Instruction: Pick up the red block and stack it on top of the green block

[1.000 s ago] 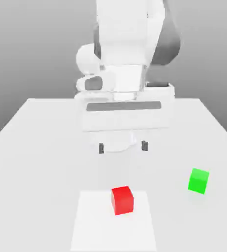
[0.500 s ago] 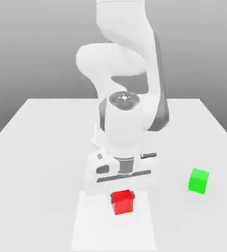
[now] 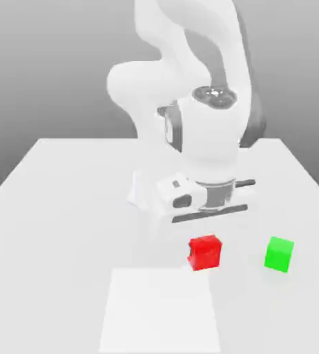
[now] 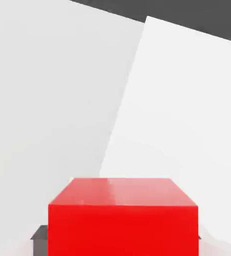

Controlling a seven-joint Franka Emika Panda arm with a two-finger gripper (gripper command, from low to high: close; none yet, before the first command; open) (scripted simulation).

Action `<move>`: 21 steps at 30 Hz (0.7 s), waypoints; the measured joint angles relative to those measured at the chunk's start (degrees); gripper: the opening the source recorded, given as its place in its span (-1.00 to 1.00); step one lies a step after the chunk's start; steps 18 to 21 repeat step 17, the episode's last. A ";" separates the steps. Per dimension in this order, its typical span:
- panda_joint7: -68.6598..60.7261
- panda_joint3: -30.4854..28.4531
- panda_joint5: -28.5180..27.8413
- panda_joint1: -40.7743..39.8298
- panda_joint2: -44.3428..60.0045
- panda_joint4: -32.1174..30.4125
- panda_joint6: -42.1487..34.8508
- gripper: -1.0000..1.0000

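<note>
The white arm is seen in the exterior view rising from the far side of the counter (image 3: 52, 207), bent over at a rounded elbow and folded forward, so that its thick wrist segment points downward and leans slightly toward the exterior view's right. The flat hand housing is held tilted below the wrist, and the claw (image 3: 205, 243) is found directly beneath it, closed on the red block (image 3: 205, 252), whose upper edge is tucked under the hand. The block is held clear of the counter, with a faint shadow cast on the surface under it. In the hand view the red block (image 4: 122, 217) is seen close up, its top face and one side face lit, with dark finger pads (image 4: 39, 233) pressed against its two opposite sides. The green block (image 3: 279, 254) is set on the counter to the exterior view's right of the red block, near it but apart, at roughly the same height in the picture. A paler square patch (image 3: 159, 311) is marked on the counter at the near edge, toward the exterior view's left of and below the held block; the same patch (image 4: 187, 115) is seen in the hand view beyond the block.
</note>
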 joint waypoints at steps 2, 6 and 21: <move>4.97 2.92 0.92 2.76 -0.97 0.29 -1.20 -1.00; 14.74 9.46 2.98 8.56 -2.88 0.88 -3.55 -1.00; 29.06 10.32 -9.44 10.79 10.09 1.76 7.89 1.00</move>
